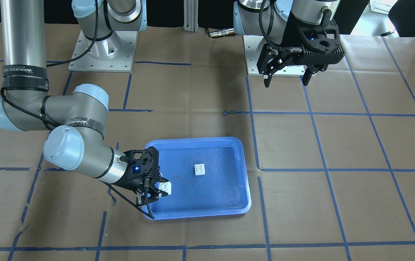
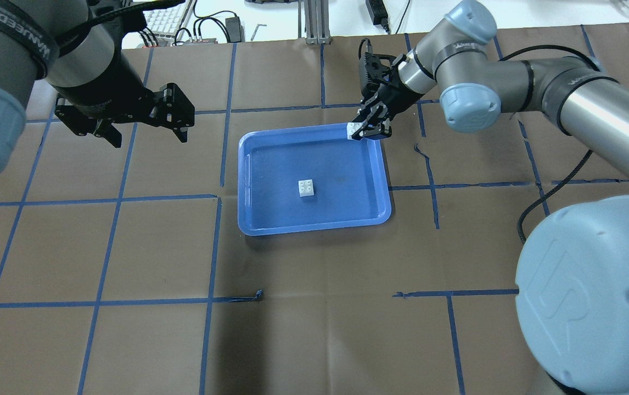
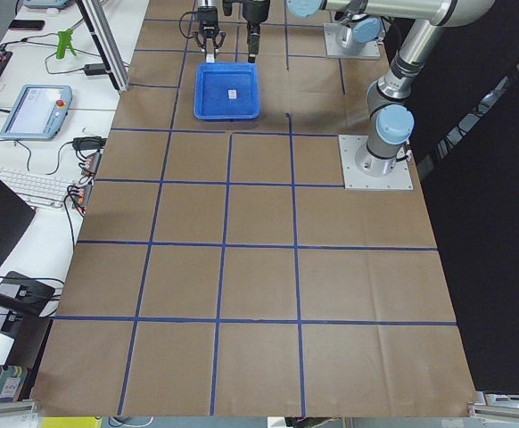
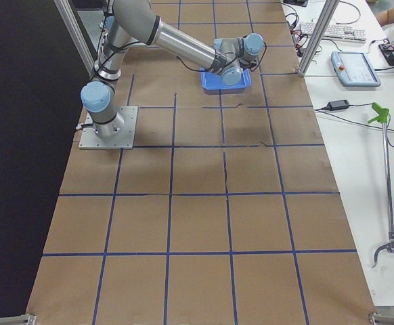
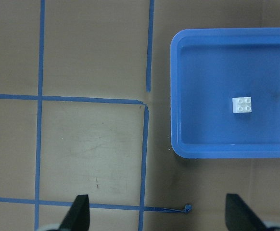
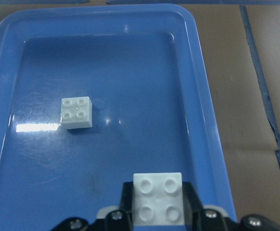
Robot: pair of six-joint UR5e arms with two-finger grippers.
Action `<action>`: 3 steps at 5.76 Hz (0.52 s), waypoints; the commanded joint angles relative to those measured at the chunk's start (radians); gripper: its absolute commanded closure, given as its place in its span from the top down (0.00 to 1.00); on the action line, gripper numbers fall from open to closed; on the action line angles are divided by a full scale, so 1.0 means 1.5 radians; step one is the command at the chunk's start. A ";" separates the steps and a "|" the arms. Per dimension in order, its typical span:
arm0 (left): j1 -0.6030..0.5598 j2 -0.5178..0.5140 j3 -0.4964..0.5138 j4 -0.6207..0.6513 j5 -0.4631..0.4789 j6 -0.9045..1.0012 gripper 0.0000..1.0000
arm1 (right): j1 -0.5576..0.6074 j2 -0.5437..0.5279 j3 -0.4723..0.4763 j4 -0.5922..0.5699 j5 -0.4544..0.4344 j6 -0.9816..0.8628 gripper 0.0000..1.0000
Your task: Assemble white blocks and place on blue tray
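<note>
- The right gripper (image 1: 156, 190) is clamped on a small white square plastic brick (image 1: 165, 187), holding it over one corner of the large glossy blue plastic tray (image 1: 245, 181).
- A second white four-stud brick (image 1: 200, 169) lies flat, studs up, near the tray's middle, well apart from the held one.
- The left gripper (image 1: 286, 82) hangs over the brown paper-covered table (image 1: 338, 145), off to the tray's side. Its jaws are spread wide with nothing between them.

4 fixed views, 2 wrist close-ups, all sharing blue tray (image 1: 214, 192)
</note>
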 commanded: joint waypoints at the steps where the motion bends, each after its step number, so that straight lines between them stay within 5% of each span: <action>1: 0.000 0.001 0.000 0.000 0.000 0.000 0.99 | 0.040 0.021 0.067 -0.129 0.000 0.058 0.25; 3: -0.001 0.001 0.000 0.000 0.000 0.000 0.99 | 0.052 0.029 0.081 -0.141 -0.004 0.086 0.25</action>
